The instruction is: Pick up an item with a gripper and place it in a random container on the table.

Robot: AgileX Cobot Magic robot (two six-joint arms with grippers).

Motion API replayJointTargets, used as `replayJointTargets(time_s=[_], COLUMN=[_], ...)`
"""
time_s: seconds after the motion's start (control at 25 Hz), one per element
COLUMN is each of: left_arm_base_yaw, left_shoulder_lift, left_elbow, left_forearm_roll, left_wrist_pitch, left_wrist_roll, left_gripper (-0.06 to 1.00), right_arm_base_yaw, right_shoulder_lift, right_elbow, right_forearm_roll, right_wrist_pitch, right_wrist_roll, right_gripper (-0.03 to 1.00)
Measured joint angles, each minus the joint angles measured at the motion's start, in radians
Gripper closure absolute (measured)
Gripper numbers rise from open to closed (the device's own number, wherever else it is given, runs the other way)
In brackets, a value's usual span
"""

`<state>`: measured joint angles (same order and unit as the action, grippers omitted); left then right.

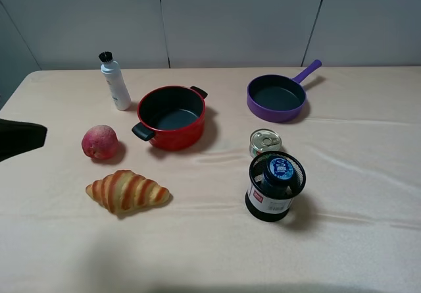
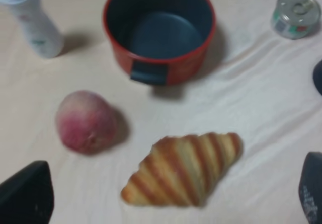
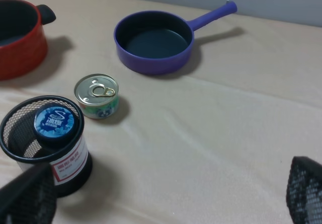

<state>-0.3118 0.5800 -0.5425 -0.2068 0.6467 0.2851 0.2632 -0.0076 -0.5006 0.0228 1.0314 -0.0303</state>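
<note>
The beige cloth-covered table (image 1: 368, 174) carries 7 things: a white bottle (image 1: 115, 82), red pot (image 1: 171, 117), purple frying pan (image 1: 279, 97), peach (image 1: 100, 141), croissant (image 1: 127, 191), tin can (image 1: 265, 141) and black mesh cup (image 1: 276, 186).

We found the tin can (image 1: 265, 141) just behind the mesh cup (image 1: 275, 186); bare cloth (image 1: 368, 194) lay open to its right and left.

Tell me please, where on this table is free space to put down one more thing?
Bare cloth lies right of the mesh cup and purple pan, and along the near edge below the croissant. The strip behind the red pot and white bottle is free too. It is crowded where the tin can sits close behind the cup holding the jar.
</note>
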Motion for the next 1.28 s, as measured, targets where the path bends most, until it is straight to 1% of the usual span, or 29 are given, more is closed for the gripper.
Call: replayJointTargets(time_s=[0.32,0.48,0.6,0.76,0.92,1.12,1.28], left_arm_base_yaw=[0.172,0.221,0.24,0.24,0.24,0.24,0.24], left_shoulder_lift=[-0.206,-0.307,-0.361,-0.411,-0.46,-0.57,-0.583], left_elbow=[0.0,0.0,0.008,0.041,0.043,0.044,0.044], left_forearm_roll=[0.0,0.0,0.0,0.002,0.003,0.004,0.004], left_wrist_pitch=[0.282,0.371,0.399,0.416,0.418,0.422,0.428], left_wrist_roll=[-0.001,-0.002,-0.002,-0.002,-0.003,-0.003,-0.003], left_gripper=[-0.05,-0.05,-0.05,-0.05,-0.05,-0.05,-0.05], right_arm_base_yaw=[0.0,0.0,0.0,0.0,0.0,0.0,0.0], right_shoulder_lift=[0.0,0.0,0.0,0.0,0.0,0.0,0.0], right_elbow=[0.0,0.0,0.0,0.0,0.0,0.0,0.0], right_forearm_roll=[0.0,0.0,0.0,0.0,0.0,0.0,0.0], right_wrist_pitch=[0.0,0.0,0.0,0.0,0.0,0.0,0.0], right_wrist_roll=[0.0,0.0,0.0,0.0,0.0,0.0,0.0], right_gripper=[0.27,0.27,0.27,0.27,0.27,0.27,0.27])
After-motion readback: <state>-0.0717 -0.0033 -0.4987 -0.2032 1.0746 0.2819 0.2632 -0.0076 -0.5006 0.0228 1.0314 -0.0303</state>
